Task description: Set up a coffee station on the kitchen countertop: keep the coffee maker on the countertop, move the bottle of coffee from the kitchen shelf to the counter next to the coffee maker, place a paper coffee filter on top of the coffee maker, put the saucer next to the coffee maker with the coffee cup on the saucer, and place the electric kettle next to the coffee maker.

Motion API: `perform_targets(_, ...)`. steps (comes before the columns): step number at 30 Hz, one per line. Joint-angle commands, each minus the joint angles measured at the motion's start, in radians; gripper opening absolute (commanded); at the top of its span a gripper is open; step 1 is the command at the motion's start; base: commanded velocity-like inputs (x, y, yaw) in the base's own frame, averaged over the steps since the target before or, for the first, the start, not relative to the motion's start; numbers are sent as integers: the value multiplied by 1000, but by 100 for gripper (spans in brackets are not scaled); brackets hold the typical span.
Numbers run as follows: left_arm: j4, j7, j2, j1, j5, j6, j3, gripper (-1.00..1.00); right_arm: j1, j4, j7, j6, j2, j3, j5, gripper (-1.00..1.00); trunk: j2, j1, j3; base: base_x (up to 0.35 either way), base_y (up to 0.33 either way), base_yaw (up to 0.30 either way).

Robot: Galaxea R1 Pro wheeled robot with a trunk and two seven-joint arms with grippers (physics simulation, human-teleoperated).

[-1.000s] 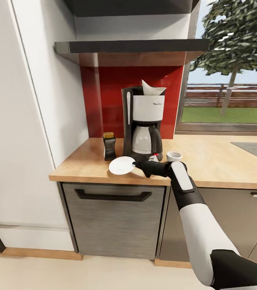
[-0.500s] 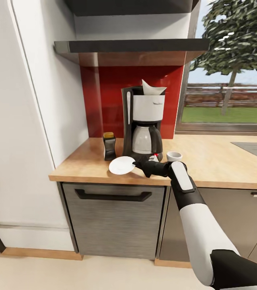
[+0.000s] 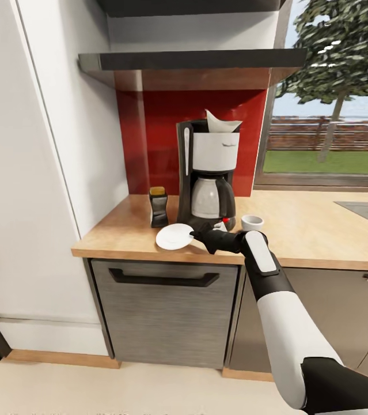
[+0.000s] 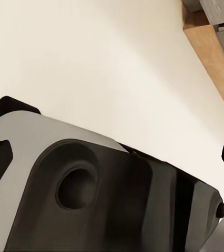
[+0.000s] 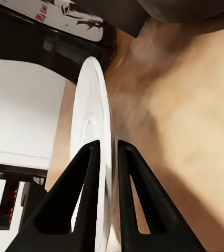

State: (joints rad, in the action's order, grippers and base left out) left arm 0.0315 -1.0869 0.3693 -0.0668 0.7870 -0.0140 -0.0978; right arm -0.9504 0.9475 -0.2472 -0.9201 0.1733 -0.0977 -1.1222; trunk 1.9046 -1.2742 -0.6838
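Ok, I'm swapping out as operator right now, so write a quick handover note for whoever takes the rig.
Right gripper: shut on the saucer, held low over the countertop in front of the coffee maker.
Left gripper: state cannot be told.
Done: paper filter on the maker, coffee bottle beside it.
Left: set the saucer down, put the cup on it, fetch the kettle.

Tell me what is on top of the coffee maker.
A white paper coffee filter stands folded on top of the coffee maker, its point sticking up against the red wall. Its lower part sinks into the top, so what lies beneath it is hidden.
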Motion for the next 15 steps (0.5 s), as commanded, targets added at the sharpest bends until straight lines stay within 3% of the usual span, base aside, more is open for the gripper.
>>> perform_targets(1, 2, -1, 0, -1, 8, -1, -9, 100, -1, 1, -9, -3, 1, -4, -13, -100, 0, 0, -2, 0, 0, 45)
perform_targets(15, 2, -1, 0, -1, 8, -1, -13, 100, -1, 0, -9, -3, 1, -4, -12, -100, 0, 0, -3, 0, 0, 7)
